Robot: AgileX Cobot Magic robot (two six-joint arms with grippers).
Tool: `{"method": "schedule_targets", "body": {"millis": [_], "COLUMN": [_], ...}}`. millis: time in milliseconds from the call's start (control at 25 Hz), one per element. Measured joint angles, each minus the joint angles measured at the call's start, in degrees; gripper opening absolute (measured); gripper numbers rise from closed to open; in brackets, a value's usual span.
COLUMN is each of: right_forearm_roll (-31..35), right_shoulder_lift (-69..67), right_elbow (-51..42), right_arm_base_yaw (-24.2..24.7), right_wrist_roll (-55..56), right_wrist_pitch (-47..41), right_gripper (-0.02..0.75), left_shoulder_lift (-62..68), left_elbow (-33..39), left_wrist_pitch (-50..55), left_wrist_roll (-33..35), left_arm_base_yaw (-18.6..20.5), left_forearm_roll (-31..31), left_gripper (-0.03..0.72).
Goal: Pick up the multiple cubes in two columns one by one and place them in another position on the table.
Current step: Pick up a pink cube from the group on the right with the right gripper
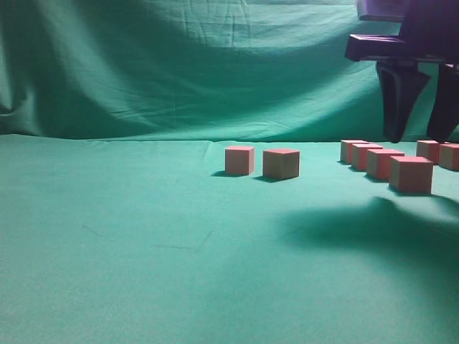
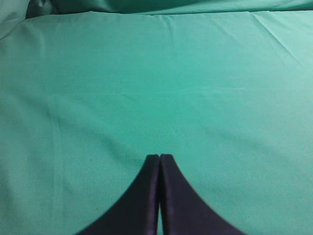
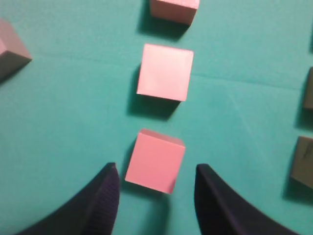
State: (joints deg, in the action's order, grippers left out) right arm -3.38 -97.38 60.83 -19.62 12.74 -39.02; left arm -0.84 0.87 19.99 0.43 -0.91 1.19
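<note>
Two pinkish-red cubes (image 1: pixel 239 160) (image 1: pixel 281 163) sit apart from the rest at mid-table. At the right, several cubes (image 1: pixel 384 163) form one column and two more (image 1: pixel 439 153) a second. My right gripper (image 1: pixel 419 132) hangs open above these columns. In the right wrist view its fingers (image 3: pixel 108 196) straddle the nearest cube (image 3: pixel 155 152) without touching it. More cubes (image 3: pixel 165 72) (image 3: pixel 174 10) line up beyond. My left gripper (image 2: pixel 159 156) is shut on nothing over the bare green table (image 2: pixel 156 88); it does not show in the exterior view.
The wrinkled green backdrop (image 1: pixel 179 72) rises behind the table. In the right wrist view a shaded cube (image 3: pixel 10 46) lies at the left edge and two cubes of the other column (image 3: pixel 304 161) at the right edge.
</note>
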Motion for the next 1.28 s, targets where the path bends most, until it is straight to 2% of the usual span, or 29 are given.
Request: {"method": "schedule_targets", "body": {"millis": [80,120,240,480,520,840,1120,1280], "right_forearm_roll": [0.2,0.2,0.3,0.3,0.3,0.4,0.4,0.4], "right_shoulder_lift": [-0.5,-0.6,-0.8,-2.6,-3.1,-5.8,-5.9,-5.9], "right_elbow": [0.0,0.0,0.0,0.0,0.0,0.0,0.0,0.0], "right_arm_base_yaw": [0.0,0.0,0.0,0.0,0.0,0.0,0.0,0.0], "right_wrist_roll": [-0.1,-0.1,0.3,2.2,2.2,3.1,4.6,5.1], "right_wrist_pitch": [1.0,1.5,2.3,4.1,4.3,4.9,4.4,4.1], "right_gripper": [0.367,0.445,0.538,0.522,0.478,0.477,0.266,0.28], "left_shoulder_lift": [0.0,0.0,0.0,0.0,0.0,0.0,0.0,0.0], "left_elbow": [0.0,0.0,0.0,0.0,0.0,0.0,0.0,0.0], "left_wrist_pitch": [0.0,0.0,0.0,0.0,0.0,0.0,0.0,0.0], "left_wrist_roll": [0.0,0.0,0.0,0.0,0.0,0.0,0.0,0.0], "left_arm_base_yaw": [0.0,0.0,0.0,0.0,0.0,0.0,0.0,0.0], "left_forearm_roll": [0.0,0.0,0.0,0.0,0.0,0.0,0.0,0.0], "left_gripper": [0.0,0.0,0.0,0.0,0.0,0.0,0.0,0.0]}}
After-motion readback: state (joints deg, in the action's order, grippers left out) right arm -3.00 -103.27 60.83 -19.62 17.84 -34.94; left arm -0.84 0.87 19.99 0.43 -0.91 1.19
